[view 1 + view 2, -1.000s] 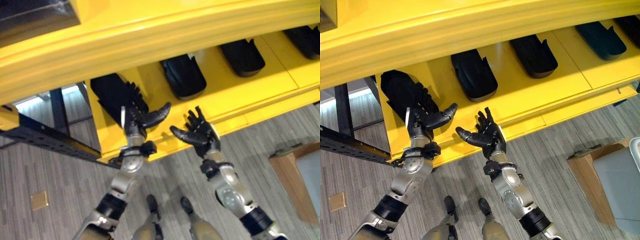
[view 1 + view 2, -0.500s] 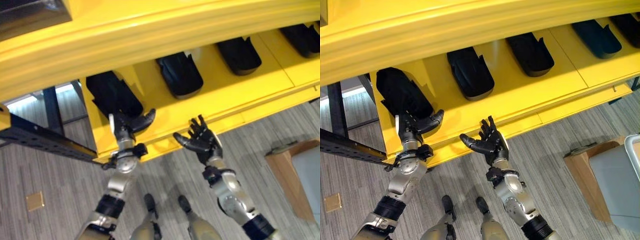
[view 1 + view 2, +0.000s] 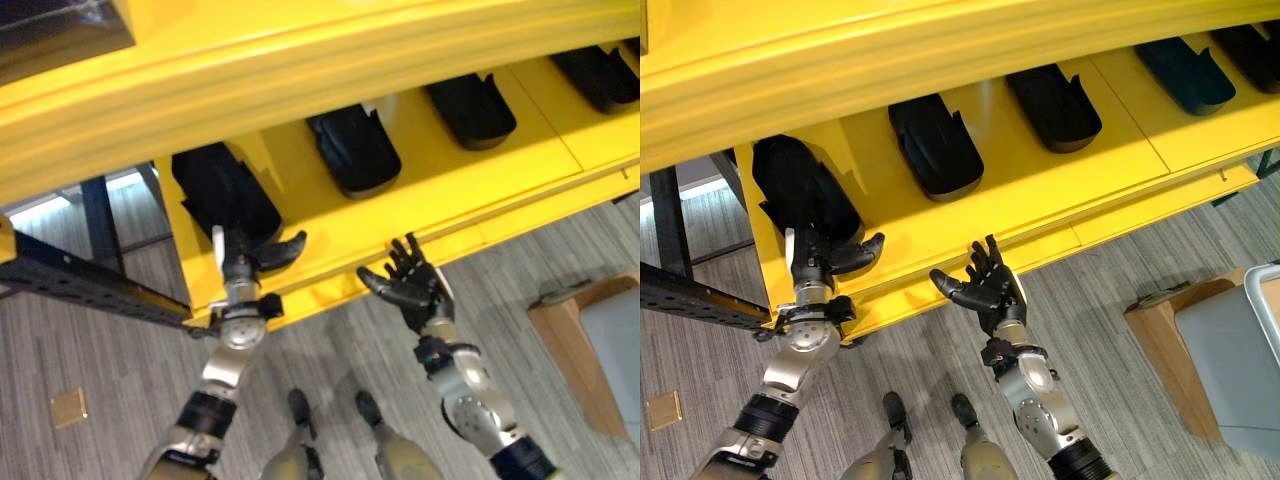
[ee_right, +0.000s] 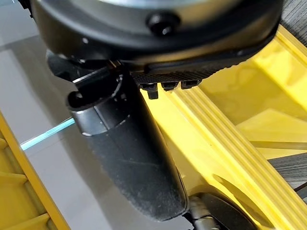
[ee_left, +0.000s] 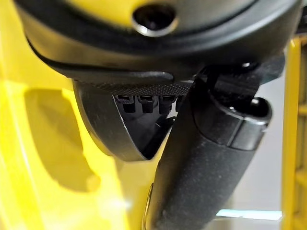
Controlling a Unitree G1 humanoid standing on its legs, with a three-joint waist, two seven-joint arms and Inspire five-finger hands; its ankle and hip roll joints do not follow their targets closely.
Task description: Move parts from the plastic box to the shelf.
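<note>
1. Left eye view: left robot hand [image 3: 250, 255] is open at the yellow shelf [image 3: 440, 190], beside a black part [image 3: 225, 190].
2. Right eye view: right robot hand [image 3: 985, 290], open and empty, hovers off the shelf's front edge.
3. Wrist views: thumbs out, nothing gripped.
</note>
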